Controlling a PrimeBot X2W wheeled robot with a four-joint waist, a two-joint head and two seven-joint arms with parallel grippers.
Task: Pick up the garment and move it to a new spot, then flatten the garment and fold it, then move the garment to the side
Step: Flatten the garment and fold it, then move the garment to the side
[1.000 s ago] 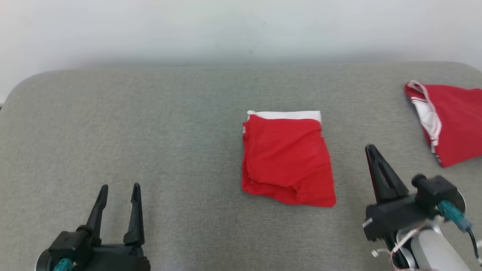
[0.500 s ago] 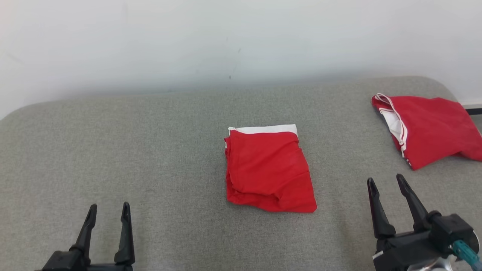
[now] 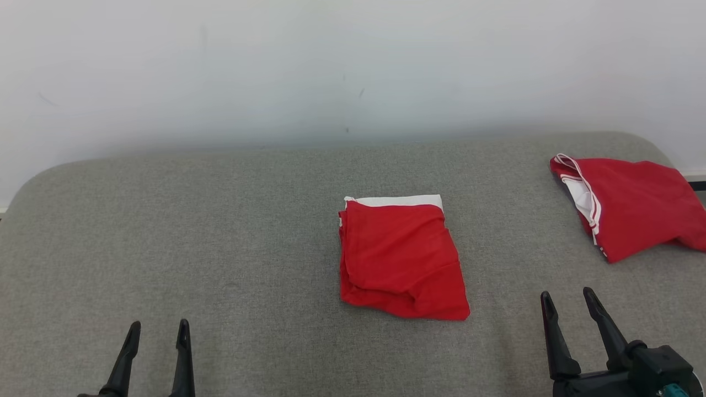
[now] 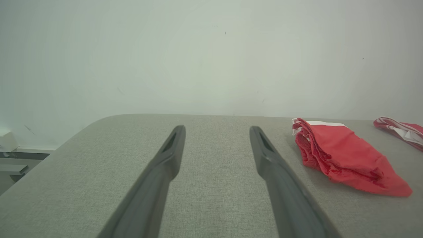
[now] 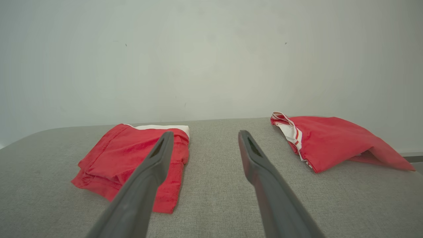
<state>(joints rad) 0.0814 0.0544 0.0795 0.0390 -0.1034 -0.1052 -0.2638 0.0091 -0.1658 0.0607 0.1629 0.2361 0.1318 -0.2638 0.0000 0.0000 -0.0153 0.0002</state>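
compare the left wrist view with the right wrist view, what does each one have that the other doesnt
Left wrist view's own: the open left claw and a pale block past the table's corner. Right wrist view's own: the open right claw, one finger crossing the folded red garment. Shared: that folded garment, the loose red garment with white trim, the grey table, the white wall.

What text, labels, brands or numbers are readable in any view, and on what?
None readable.
Folded red garment: plain red cloth with a white band along its far edge, no print or tag visible.
Second red garment: white trim with thin red stripes, no lettering.
Grey padded surface: no markings.
Wall: a few small dark specks, not writing.
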